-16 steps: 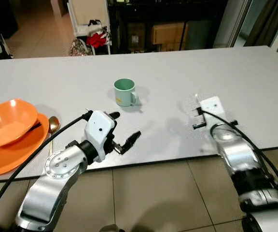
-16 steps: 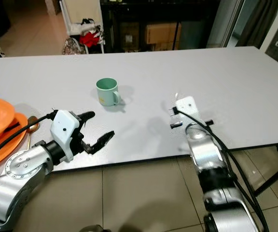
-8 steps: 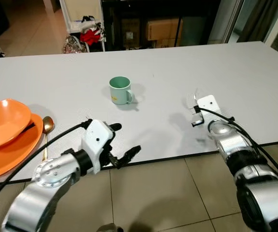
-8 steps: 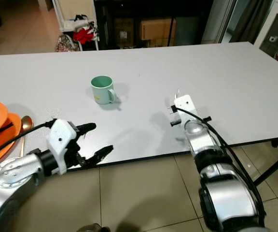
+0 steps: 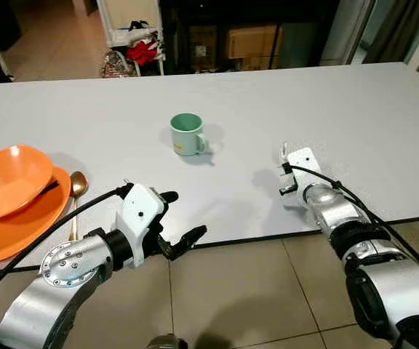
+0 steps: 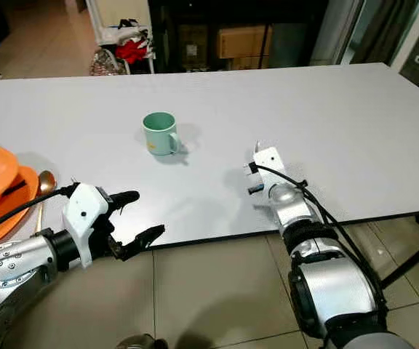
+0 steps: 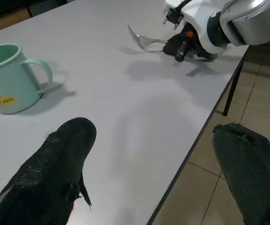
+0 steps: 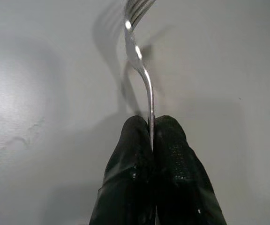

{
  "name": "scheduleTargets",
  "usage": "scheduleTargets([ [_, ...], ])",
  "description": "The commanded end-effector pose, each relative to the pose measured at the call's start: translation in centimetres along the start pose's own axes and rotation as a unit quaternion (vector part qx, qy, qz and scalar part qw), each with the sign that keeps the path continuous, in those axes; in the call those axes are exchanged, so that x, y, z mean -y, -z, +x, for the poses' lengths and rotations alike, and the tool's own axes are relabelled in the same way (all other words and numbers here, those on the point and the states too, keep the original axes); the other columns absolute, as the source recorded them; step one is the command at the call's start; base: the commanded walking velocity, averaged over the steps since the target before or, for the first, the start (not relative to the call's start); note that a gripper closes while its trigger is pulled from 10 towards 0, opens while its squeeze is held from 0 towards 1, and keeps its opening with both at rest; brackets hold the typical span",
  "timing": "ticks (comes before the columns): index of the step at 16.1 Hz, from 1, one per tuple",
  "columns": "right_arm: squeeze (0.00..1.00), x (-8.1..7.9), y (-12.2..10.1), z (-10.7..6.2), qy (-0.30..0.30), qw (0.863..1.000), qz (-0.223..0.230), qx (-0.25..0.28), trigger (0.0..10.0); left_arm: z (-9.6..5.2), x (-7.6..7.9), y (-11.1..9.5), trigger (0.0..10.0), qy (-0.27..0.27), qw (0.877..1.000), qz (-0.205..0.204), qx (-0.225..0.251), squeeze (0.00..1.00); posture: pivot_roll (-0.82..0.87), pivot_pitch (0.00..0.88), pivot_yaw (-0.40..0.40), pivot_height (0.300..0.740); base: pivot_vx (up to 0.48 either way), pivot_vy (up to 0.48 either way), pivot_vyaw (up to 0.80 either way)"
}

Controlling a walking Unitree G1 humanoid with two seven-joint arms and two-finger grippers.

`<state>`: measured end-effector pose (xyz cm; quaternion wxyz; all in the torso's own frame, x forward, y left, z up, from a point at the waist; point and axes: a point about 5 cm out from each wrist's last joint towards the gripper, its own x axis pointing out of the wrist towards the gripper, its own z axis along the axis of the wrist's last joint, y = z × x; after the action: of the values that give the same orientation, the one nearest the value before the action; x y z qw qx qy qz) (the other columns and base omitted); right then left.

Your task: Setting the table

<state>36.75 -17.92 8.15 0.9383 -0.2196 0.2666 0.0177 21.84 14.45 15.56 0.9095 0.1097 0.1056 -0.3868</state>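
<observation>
Fork [image 8: 142, 70] sits pinched by its handle in your right gripper [image 8: 153, 136], fingers closed tight, low over the white table [image 5: 355, 109]; carry it level toward the orange plate [image 5: 20, 233] and spoon [image 5: 77, 185]; your left gripper [image 7: 158, 154] hangs wide open and empty.

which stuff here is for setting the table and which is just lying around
For the job:
- fork, held in the right pincer
- green mug
- orange bowl on orange plate
- spoon

Lying about:
- red cloth and cardboard box beyond the table
</observation>
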Motion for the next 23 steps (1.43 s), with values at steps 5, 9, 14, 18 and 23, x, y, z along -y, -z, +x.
scheduleTargets([
  [5, 0.79, 0.1, -0.5, 0.1, -0.002, 1.0, 0.015, -0.004, 10.0, -0.1, 0.1, -0.4, 10.0, 0.004, 1.0, 0.007, -0.001, 0.03, 0.17, 0.0, 0.035, 0.74, 0.0, 0.0, 0.0],
  [9, 1.0, 0.1, -0.3, 0.1, -0.007, 1.0, 0.018, -0.012, 10.0, 0.0, 0.2, -0.5, 10.0, 0.007, 1.0, 0.008, -0.001, 0.03, 0.17, 0.0, 0.037, 0.74, 0.0, 0.0, 0.0],
  [14, 1.0, 0.1, -0.7, 0.1, -0.01, 1.0, 0.018, -0.005, 10.0, 0.1, 0.1, -0.4, 10.0, 0.007, 1.0, 0.01, -0.003, 0.02, 0.16, 0.0, 0.036, 0.74, 0.0, 0.0, 0.0],
  [18, 1.0, 1.7, -5.2, -0.9, -0.007, 0.99, 0.087, 0.11, 10.0, -0.2, -0.9, -0.9, 10.0, -0.043, 0.999, 0.014, 0.02, 0.02, 0.17, 0.0, 0.015, 0.74, 0.0, 0.0, 0.0],
  [23, 1.0, 0.9, -4.3, -9.0, -0.08, 0.934, 0.192, 0.291, 10.0, -0.1, -3.1, -2.3, 10.0, -0.23, 0.97, 0.001, 0.075, 0.02, 0.12, 0.0, 0.03, 0.74, 0.0, 0.0, 0.32],
])
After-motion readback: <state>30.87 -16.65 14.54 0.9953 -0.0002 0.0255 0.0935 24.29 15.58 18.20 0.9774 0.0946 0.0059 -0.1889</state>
